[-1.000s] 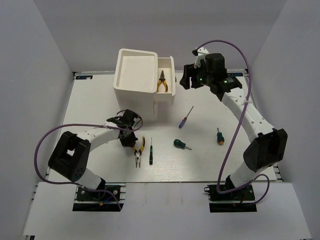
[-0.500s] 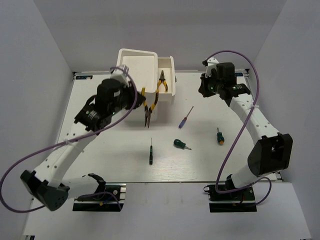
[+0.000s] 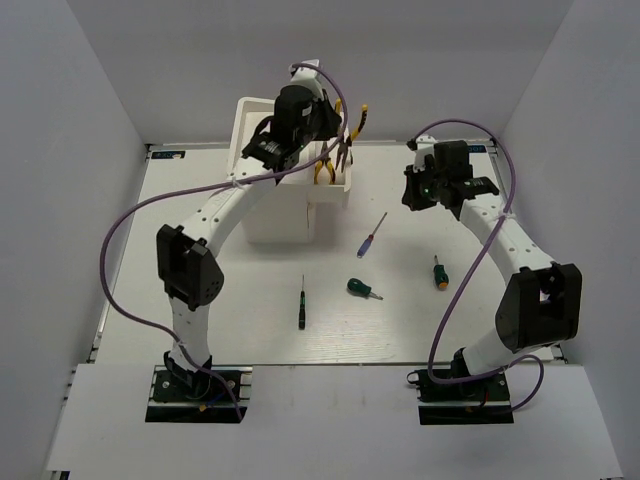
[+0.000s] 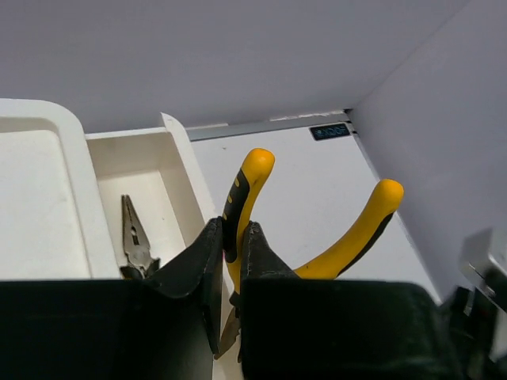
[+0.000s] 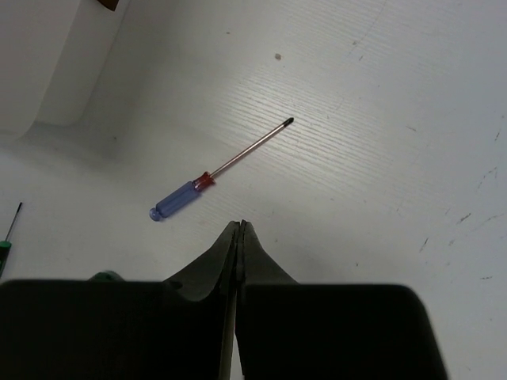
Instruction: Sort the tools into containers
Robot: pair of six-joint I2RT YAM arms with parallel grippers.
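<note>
Gripper (image 4: 231, 241) was clamped on one handle of the pliers (image 4: 356, 241), other handle sticking out right. Drawer (image 4: 150, 166) sat open at lower left, a second pair (image 4: 135, 241) lying inside.

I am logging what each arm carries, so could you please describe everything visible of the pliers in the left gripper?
The pliers have yellow handles with black outer faces and a grey metal nose. The handles are splayed apart and point up; the nose points down. The left gripper is shut on one handle alone, holding them in the air at the open drawer's edge, where a second pair lies inside.
</note>
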